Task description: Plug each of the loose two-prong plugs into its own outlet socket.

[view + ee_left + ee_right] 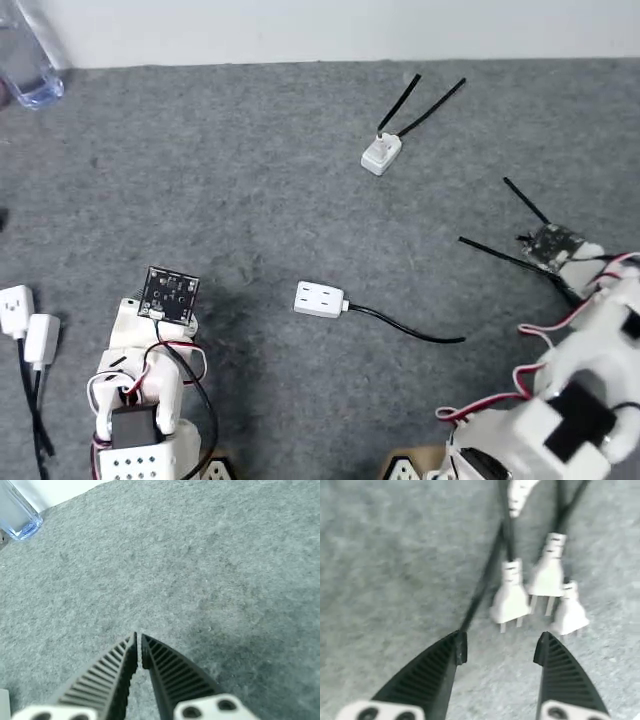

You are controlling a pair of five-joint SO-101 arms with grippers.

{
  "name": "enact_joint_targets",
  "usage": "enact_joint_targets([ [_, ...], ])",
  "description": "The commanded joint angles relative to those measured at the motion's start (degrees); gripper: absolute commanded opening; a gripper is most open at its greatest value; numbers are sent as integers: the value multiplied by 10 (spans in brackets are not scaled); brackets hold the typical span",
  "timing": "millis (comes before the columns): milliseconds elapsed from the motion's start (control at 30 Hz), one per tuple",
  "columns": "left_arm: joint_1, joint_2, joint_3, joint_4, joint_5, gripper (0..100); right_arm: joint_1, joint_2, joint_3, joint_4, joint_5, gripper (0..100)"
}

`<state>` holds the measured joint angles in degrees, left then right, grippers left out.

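Three white two-prong plugs lie close together on the grey carpet in the right wrist view: one (510,598) nearest, one (546,576) beside it, one (569,614) to the side, each on a black cable. My right gripper (501,647) hovers open just short of them, with nothing between its fingers. A white outlet socket (320,300) with a black cable lies mid-table in the high view. Another white socket block (381,155) with two black cables lies farther back. My left gripper (139,641) is shut and empty over bare carpet.
Two more white socket pieces (15,308) (40,338) with black cables lie at the left edge of the high view. A clear bottle (25,62) stands at the back left corner. Black cables (500,255) run under the right arm (575,400).
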<state>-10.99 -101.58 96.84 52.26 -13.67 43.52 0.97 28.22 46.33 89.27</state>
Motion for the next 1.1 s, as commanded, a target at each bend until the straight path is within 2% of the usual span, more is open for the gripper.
enact_joint_targets([
  [0,0,3,-2,6,1,15,-15,45,-87,-9,-22,230],
  [333,3,3,-2,6,0,15,-51,170,-286,175,-34,230],
  [733,3,3,-2,6,0,15,-87,182,-263,181,-35,230],
  [1067,1,3,-2,6,0,15,-91,186,-251,180,-33,230],
])
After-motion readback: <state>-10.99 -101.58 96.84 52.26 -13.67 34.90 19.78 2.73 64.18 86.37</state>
